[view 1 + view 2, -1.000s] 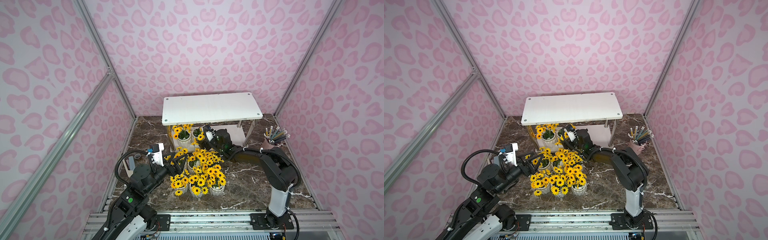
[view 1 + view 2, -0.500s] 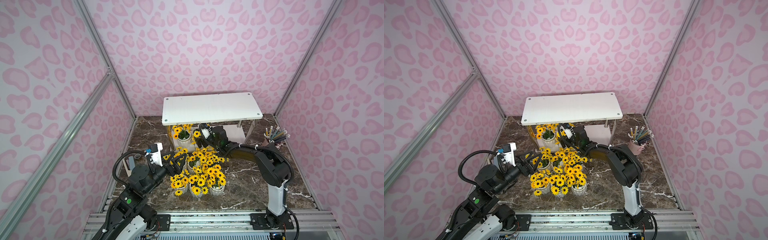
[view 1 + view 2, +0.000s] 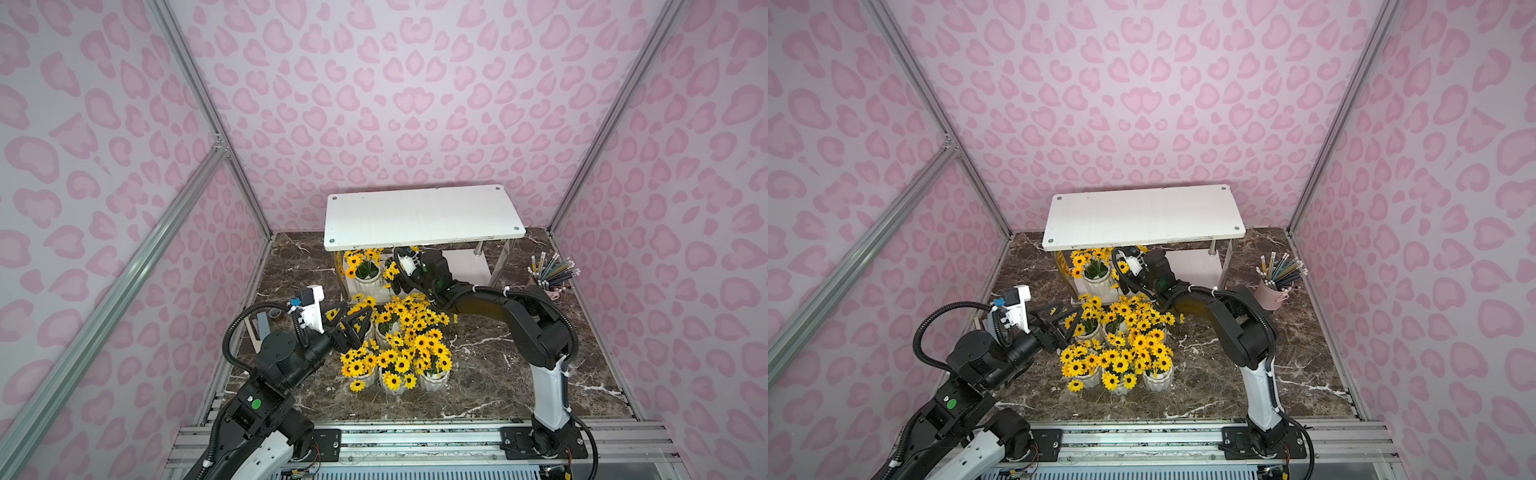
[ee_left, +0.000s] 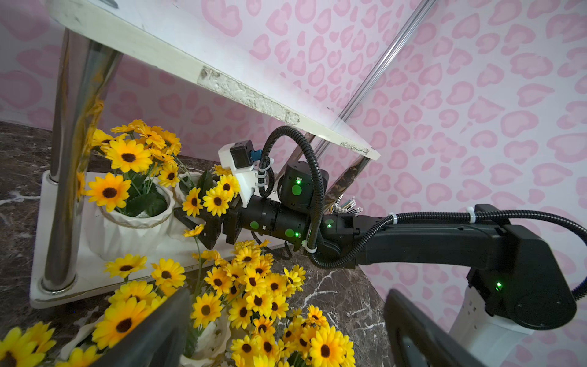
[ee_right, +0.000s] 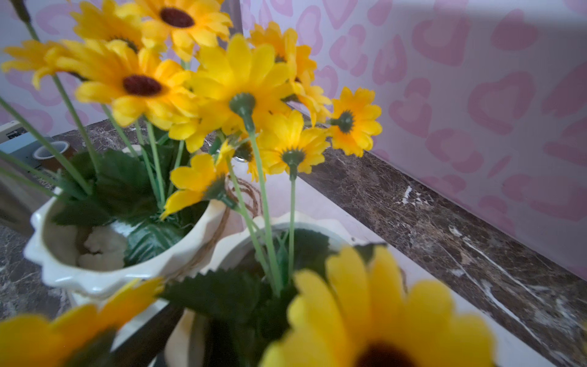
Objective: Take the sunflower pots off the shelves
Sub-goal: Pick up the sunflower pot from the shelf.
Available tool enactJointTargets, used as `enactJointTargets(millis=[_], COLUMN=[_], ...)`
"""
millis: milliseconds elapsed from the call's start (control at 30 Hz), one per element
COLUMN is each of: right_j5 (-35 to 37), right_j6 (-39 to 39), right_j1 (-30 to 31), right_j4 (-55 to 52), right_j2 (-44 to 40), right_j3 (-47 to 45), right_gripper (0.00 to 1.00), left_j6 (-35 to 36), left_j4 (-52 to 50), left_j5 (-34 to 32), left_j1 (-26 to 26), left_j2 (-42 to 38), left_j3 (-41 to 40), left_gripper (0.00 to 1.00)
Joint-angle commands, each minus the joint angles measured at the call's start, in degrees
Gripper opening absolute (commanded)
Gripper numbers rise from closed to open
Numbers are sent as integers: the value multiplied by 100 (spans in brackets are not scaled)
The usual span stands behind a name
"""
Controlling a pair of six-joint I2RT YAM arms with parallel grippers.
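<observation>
Two pots (image 3: pixel 368 280) sat on the lower shelf (image 3: pixel 463 270) of the rack (image 3: pixel 419 216), both at its left end, side by side. Remaining pots stood bunched (image 3: pixel 399 349) on the marble (image 3: pixel 498 365) just in front of the rack, blooms overlapping, so I couldn't count them cleanly. Under the top board the right gripper (image 4: pixel 192 228) was in at the inner pot (image 4: pixel 185 190), jaws spread wide, one finger (image 4: pixel 187 219) lying across that pot's front. Couldn't tell whether it touched, as flowers were in the way. Right wrist view had the inner pot (image 5: pixel 236 243) close up and blurred, with the outer pot (image 5: pixel 95 279) just beside it, rims near touching, stems from both crossing overhead. Over at the bunch's left back edge, the left gripper (image 3: pixel 353 321) hung high above the blooms, jaws apart and not closed on any pot. Left wrist view showed its fingers (image 4: pixel 152 333) set wide either side of the frame, looking across the bunch at the rack and the right arm. Pencil bucket (image 3: pixel 548 291) stood by the right wall, well apart from the pots.
</observation>
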Motion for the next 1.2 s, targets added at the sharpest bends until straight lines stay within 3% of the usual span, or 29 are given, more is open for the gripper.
enactJointTargets(millis=[0, 433, 700, 800, 933, 1167], right_j5=[-188, 196, 631, 547, 443, 574], right_j6=[-67, -36, -44, -133, -191, 45], right_j1=[28, 25, -123, -214, -215, -215], right_j4=[65, 385, 437, 425, 412, 657], right_j2=[37, -193, -487, -622, -694, -605], right_j3=[93, -308, -699, -912, -983, -833], right_gripper=[98, 82, 81, 84, 98, 99], left_j6=[75, 64, 22, 31, 24, 53], left_j4=[1, 7, 27, 47, 64, 52], left_j5=[-9, -1, 33, 48, 58, 59], left_j1=[0, 0, 0, 0, 0, 0], left_j2=[-19, -44, -89, -90, -98, -89], left_j3=[57, 55, 33, 23, -3, 56], left_gripper=[97, 97, 97, 97, 97, 97])
